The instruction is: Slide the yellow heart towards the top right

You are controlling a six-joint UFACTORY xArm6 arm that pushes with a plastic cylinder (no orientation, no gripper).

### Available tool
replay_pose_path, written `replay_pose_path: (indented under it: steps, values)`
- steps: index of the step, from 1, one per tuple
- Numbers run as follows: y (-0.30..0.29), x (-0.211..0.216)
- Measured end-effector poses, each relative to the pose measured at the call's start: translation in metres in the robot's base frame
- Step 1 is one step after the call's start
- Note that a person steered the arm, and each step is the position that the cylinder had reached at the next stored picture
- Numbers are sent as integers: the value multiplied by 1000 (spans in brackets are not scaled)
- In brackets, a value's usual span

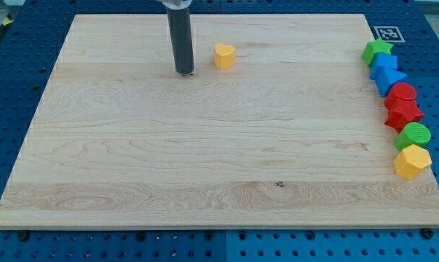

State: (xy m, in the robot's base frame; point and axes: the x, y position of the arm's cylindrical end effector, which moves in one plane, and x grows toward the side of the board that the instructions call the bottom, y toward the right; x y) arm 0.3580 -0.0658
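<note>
The yellow heart (pixel 224 55) lies on the wooden board (pixel 219 145) near the view's top, about midway across. My tip (pixel 185 72) rests on the board just to the left of the heart and slightly below it, with a small gap between them. The dark rod rises straight up out of the view's top.
A column of blocks runs down the board's right edge: a green star (pixel 377 50), two blue blocks (pixel 386 71), a red round block (pixel 402 93), a red star (pixel 403 113), a green round block (pixel 414 135) and a yellow hexagon (pixel 412 161).
</note>
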Motion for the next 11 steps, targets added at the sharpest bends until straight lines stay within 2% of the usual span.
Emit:
replay_pose_path:
  steps: [2, 3, 5, 6, 8, 10, 11]
  values:
    - [47, 9]
    - [48, -22]
    - [48, -27]
    - [48, -51]
    - [99, -55]
    - [108, -55]
    - [131, -55]
